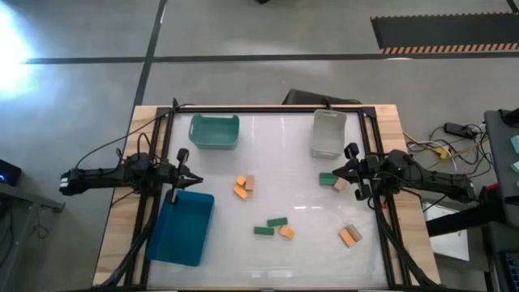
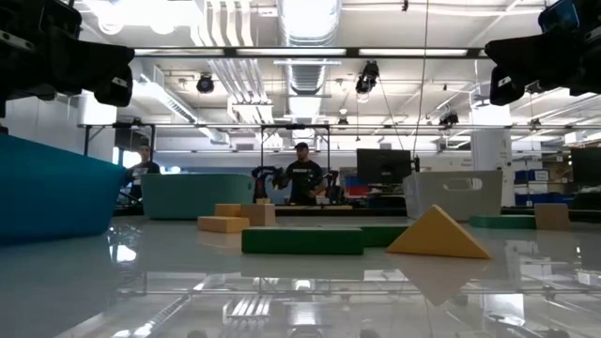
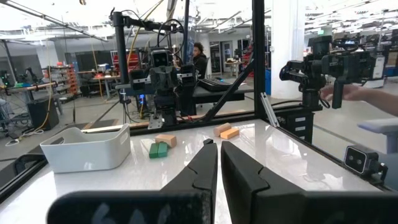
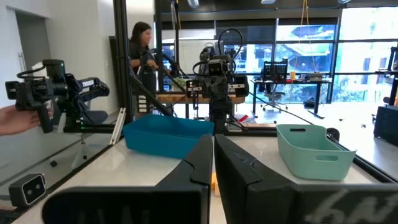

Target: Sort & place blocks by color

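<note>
Currently both grippers hang pressed together: left gripper (image 1: 197, 179) at 9 o'clock, right gripper (image 1: 334, 171) at 3 o'clock; blocks (image 1: 244, 186) lie scattered between.

Left hand (image 1: 197, 182) and right hand (image 1: 331, 171) both closed, facing inward.

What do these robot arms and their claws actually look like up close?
Both arms are slim, dark, jointed tubes with black cables trailing along them. The left gripper and the right gripper each end in two black, wedge-shaped fingers that taper to a point. No markings are readable on them.
</note>
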